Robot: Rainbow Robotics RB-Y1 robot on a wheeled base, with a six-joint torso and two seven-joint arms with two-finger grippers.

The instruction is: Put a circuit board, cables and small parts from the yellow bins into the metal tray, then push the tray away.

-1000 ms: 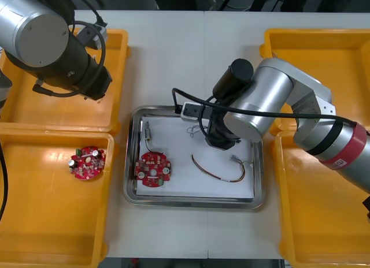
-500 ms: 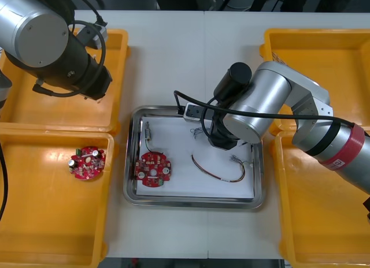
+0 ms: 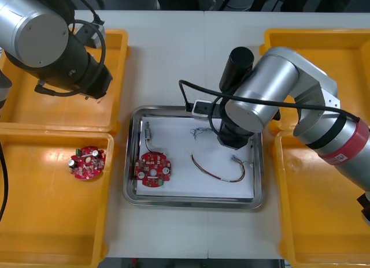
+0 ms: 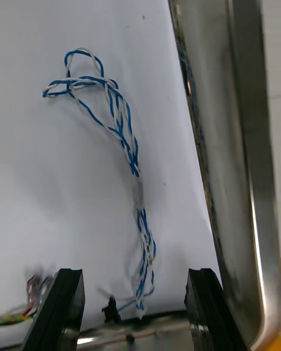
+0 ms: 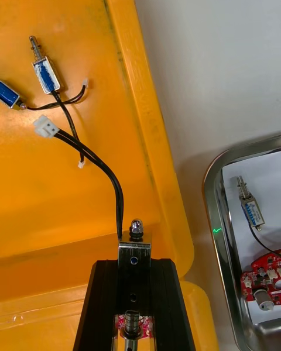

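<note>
My right gripper (image 4: 134,304) stands open low over the white floor of the metal tray (image 3: 133,158), near its far right corner. A twisted blue and white cable (image 4: 126,152) lies loose on that floor, one end between the fingers (image 4: 64,301); the same cable (image 3: 198,132) lies beside the right arm. The tray also holds a round red circuit board (image 3: 153,168), a red and yellow cable (image 3: 219,171) and a small metal part (image 3: 148,131). Over the far left yellow bin (image 5: 58,199), my left gripper (image 5: 134,257) is shut on a small metal part (image 5: 135,243) trailing a black cable (image 5: 99,164).
Two more small metal parts (image 5: 44,70) with black leads lie in the far left bin. A second circuit board (image 3: 87,163) sits in the near left bin (image 3: 34,233). The bins at the right (image 3: 324,222) flank the tray, and the right arm's bulk hangs over its far right part.
The right gripper has opened and let go of the blue and white cable, which now rests on the tray floor. The right arm has shifted a little to the right. The left arm has held still.
</note>
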